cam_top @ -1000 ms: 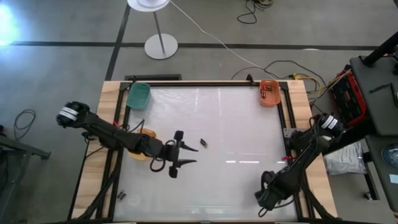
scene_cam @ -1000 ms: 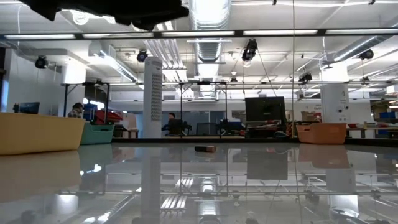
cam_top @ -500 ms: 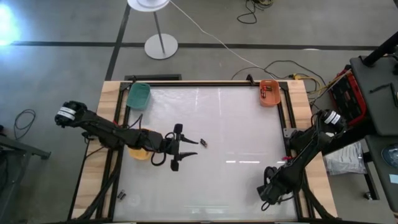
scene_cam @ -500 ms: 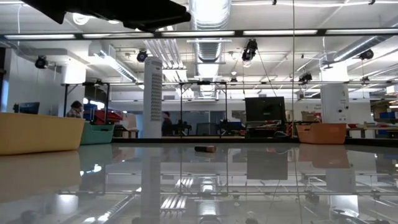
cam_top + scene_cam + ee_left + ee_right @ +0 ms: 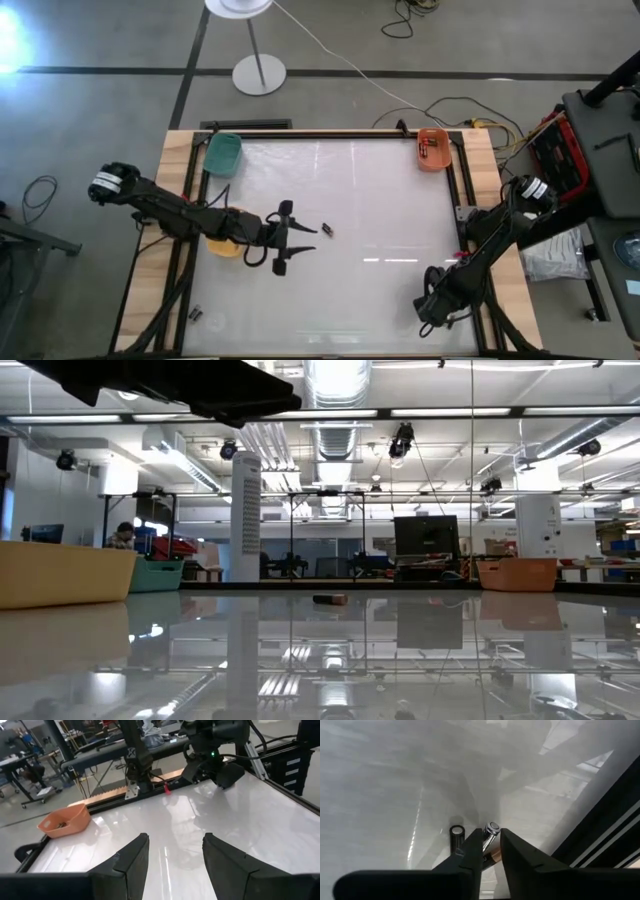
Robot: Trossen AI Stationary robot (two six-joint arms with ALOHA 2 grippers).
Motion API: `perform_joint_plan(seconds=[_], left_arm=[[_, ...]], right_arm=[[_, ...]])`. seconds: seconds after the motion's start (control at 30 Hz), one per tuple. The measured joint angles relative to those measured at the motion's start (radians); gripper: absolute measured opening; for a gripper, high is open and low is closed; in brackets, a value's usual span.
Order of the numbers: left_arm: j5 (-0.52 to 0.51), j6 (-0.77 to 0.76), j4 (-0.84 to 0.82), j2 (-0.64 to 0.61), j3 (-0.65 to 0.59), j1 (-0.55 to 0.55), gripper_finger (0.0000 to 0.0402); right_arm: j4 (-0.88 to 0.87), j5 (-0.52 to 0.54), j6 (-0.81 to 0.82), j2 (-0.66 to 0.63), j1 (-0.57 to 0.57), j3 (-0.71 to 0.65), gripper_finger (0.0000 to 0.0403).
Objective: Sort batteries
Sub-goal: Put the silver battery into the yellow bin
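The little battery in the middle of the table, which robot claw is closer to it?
The left claw. It hovers right beside the battery, fingers open. The right claw is far away at the table's near right corner, closing on another battery.

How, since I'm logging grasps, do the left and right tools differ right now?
The left tool is open and empty; the right tool is still closing on a battery. The left tool hangs over the table's left-middle beside the yellow bin; the right tool sits at the table's right edge. Both are dark and two-fingered.
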Motion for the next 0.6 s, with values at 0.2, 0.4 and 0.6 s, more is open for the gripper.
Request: perform_joint_plan(seconds=[0.2, 0.4, 0.6], left_arm=[[0.000, -0.021, -0.001, 0.000, -0.005, 0.000, 0.0166], [0.000, -0.029, -0.015, 0.000, -0.004, 0.000, 0.0166], [0.000, -0.028, -0.015, 0.000, -0.004, 0.000, 0.0166]], right_arm=[[0.019, -0.005, -0.002, 0.000, -0.001, -0.017, 0.0044], [0.043, -0.004, 0.000, 0.000, -0.001, -0.036, 0.0050], [0.051, -0.001, 0.006, 0.000, -0.001, -0.048, 0.0056]])
